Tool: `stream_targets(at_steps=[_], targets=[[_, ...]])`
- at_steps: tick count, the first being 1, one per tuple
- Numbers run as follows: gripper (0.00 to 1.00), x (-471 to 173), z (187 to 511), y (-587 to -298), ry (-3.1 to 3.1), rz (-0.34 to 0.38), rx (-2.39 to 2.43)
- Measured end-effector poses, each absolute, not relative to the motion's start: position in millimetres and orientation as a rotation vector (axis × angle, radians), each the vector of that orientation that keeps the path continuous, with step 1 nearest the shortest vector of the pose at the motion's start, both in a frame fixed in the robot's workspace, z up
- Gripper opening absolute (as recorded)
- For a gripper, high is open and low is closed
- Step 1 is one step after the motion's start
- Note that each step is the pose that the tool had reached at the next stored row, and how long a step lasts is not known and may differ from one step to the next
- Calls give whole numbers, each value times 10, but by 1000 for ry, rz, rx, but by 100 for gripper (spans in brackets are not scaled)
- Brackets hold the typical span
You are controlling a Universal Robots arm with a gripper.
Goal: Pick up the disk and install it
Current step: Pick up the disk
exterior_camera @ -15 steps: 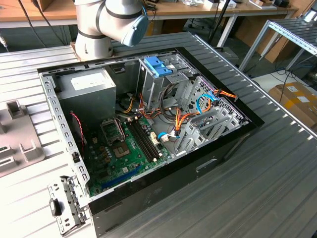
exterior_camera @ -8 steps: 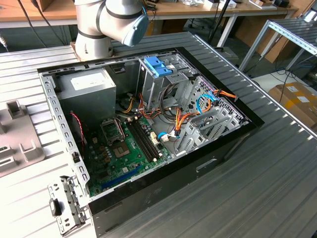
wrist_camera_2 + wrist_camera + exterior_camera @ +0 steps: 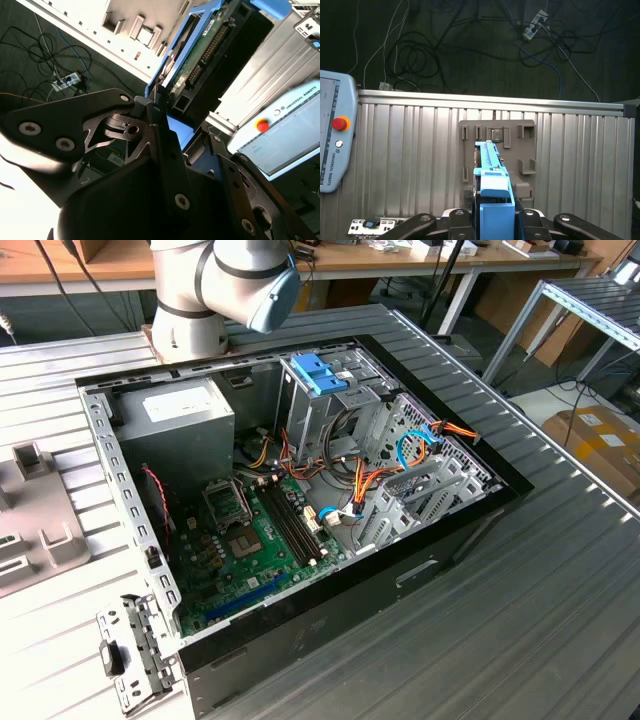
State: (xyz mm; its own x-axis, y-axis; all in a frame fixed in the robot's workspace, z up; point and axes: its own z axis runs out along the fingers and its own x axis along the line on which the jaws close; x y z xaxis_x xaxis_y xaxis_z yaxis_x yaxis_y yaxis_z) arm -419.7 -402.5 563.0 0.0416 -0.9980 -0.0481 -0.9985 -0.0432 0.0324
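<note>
One blue-railed disk (image 3: 494,200), edge-on, clamped between the jaws; grey fixture (image 3: 525,145) on ribbed surface (image 3: 410,160) beyond.

Your ribbed metal desk (image 3: 560,570) stands over a dark floor (image 3: 620,30) strewn with loose cables (image 3: 415,55) and a power strip (image 3: 535,24). A wooden bench (image 3: 110,262) runs behind; cardboard boxes (image 3: 600,440) sit at the exterior view's right.

The exterior view's edge cuts off the arm (image 3: 225,285) above its base joints. In the first wrist view I see the disk (image 3: 492,192) edge-on, label hidden; the gripper (image 3: 493,220) clamping it runs off frame. The teach pendant (image 3: 335,135) there is partly cropped.
</note>
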Motion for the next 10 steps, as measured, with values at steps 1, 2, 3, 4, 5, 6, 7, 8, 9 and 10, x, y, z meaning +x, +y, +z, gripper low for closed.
stream_targets(at_steps=[1, 2, 3, 4, 5, 6, 7, 8, 9, 10], targets=[[37, -4197, 5629, -4035, 2166, 90, -2260], [37, -4197, 5629, -4044, 2166, 90, -2260], [37, -4196, 5628, -4055, 2166, 90, -2260], [37, -4197, 5627, -4068, 2166, 90, -2260], [37, -4196, 5626, -4078, 2166, 90, -2260], [37, -4196, 5626, -4088, 2166, 90, -2260], [37, -4196, 5625, -4098, 2166, 90, -2260], [37, -4196, 5625, -4108, 2166, 89, -2260], [37, -4196, 5624, -4124, 2166, 90, -2260], [37, -4195, 5623, -4140, 2166, 90, -2260]])
